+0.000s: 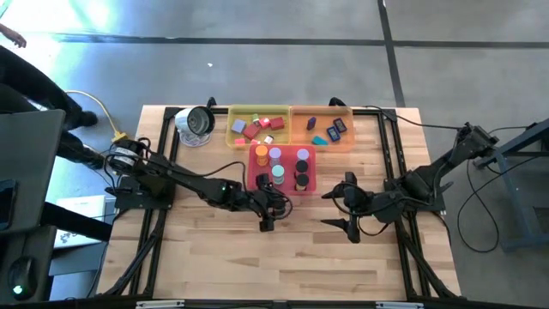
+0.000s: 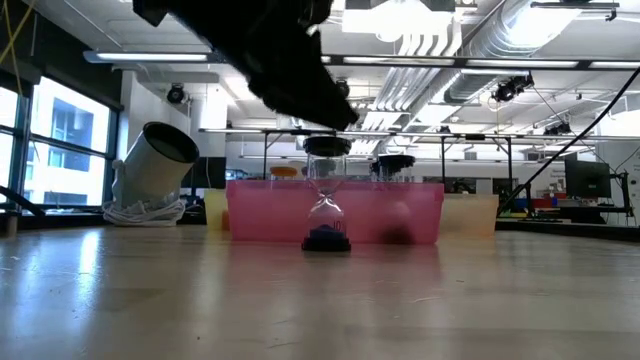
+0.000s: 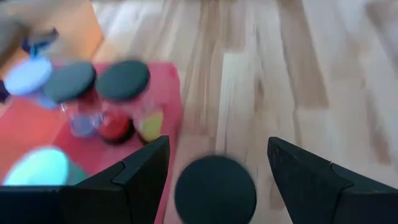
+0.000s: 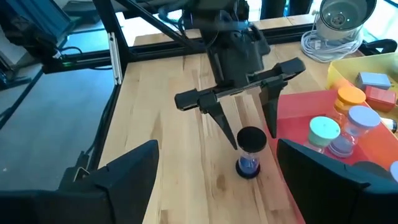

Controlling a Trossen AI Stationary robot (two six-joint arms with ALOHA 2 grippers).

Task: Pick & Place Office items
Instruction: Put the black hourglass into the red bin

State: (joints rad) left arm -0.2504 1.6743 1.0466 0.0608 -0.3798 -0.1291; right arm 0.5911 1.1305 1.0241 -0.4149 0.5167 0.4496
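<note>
A small hourglass-shaped piece with a black cap and blue filling (image 4: pixel 250 152) stands upright on its base on the wood, just off the near side of the pink tray (image 4: pixel 297 112). My left gripper (image 4: pixel 249 127) hangs over it, open, one finger on each side of the cap (image 3: pixel 215 190) without touching. The low view shows the piece (image 2: pixel 326 200) in front of the tray wall (image 2: pixel 260 210). The pink tray (image 1: pixel 287 154) holds several capped cylinders: black, lilac, teal and orange. My right gripper (image 1: pixel 330 209) waits open to the right, above the table.
A yellow tray (image 1: pixel 233 129) with red, pink and grey blocks and an orange tray (image 1: pixel 300 130) with dark and blue pieces sit along the far edge. A silver-rimmed round object (image 1: pixel 196 124) with a white cord lies far left. Bare wood spreads across the near half.
</note>
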